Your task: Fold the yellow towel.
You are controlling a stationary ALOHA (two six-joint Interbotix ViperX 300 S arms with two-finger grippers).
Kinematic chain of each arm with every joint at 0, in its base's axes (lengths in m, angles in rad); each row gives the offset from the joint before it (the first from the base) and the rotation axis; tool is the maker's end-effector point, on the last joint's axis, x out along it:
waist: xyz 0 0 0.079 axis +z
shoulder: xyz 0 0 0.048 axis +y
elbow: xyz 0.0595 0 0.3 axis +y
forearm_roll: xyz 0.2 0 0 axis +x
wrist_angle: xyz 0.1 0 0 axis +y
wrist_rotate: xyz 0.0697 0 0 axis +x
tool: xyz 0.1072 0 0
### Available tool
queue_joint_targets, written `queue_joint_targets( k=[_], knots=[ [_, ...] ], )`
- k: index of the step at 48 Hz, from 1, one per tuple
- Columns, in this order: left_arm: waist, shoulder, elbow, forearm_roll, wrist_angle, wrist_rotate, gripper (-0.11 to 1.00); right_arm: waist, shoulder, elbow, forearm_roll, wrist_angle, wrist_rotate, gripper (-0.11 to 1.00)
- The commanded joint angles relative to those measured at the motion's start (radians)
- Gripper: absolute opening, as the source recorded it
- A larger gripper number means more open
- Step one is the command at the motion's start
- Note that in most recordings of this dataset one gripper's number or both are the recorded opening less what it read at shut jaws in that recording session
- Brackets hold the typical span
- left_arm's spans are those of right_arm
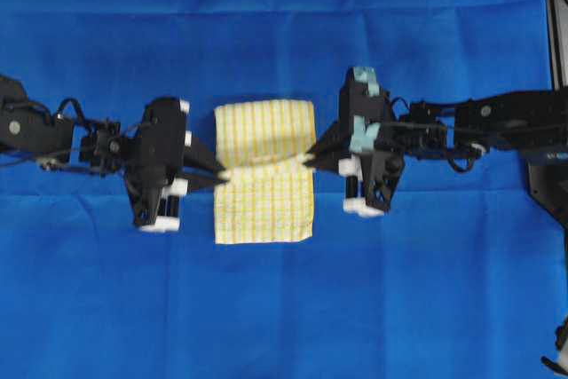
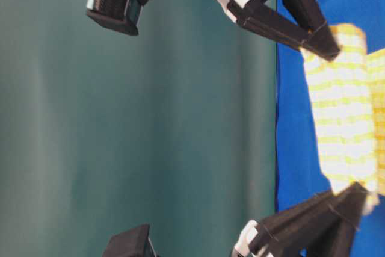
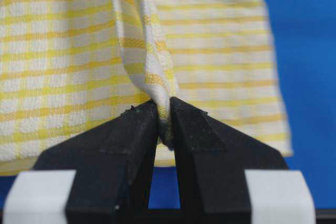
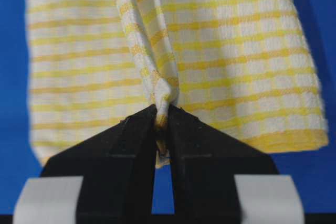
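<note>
surface: blue cloth (image 1: 266,308) | on it: yellow towel (image 1: 264,210), partly lifted

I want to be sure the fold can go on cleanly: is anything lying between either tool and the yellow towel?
Nothing visible. The left tool and right tool are each shut directly on the yellow towel, pinching opposite edges. Around it only the blue cloth shows.

Black arms, black cables; left end effector (image 1: 222,171), right end effector (image 1: 307,159): black wedge fingers, white mounts.

Robot lab bench: blue cloth (image 1: 284,308) cover, plain green backdrop (image 2: 150,124).
</note>
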Motion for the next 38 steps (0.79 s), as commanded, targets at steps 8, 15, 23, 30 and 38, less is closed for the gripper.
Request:
queue_joint_targets(
  k=[8, 15, 23, 30, 38],
  knots=[
    [-0.078, 0.003, -0.008, 0.002, 0.003, -0.015, 0.06, 0.044, 0.025, -0.003, 0.035, -0.006, 0.000, 0.05],
    [-0.087, 0.035, -0.015, 0.002, -0.002, -0.017, 0.06, 0.058, 0.055, -0.008, 0.044, -0.029, 0.000, 0.05],
    [-0.087, 0.091, -0.029, 0.002, -0.017, -0.017, 0.06, 0.067, 0.084, -0.015, 0.046, -0.041, 0.000, 0.05],
    [-0.086, 0.103, -0.032, 0.002, -0.017, -0.017, 0.07, 0.086, 0.101, -0.025, 0.046, -0.043, 0.000, 0.05],
    [-0.087, 0.101, -0.032, 0.002, -0.017, -0.017, 0.06, 0.101, 0.107, -0.034, 0.046, -0.041, 0.000, 0.05]
  ],
)
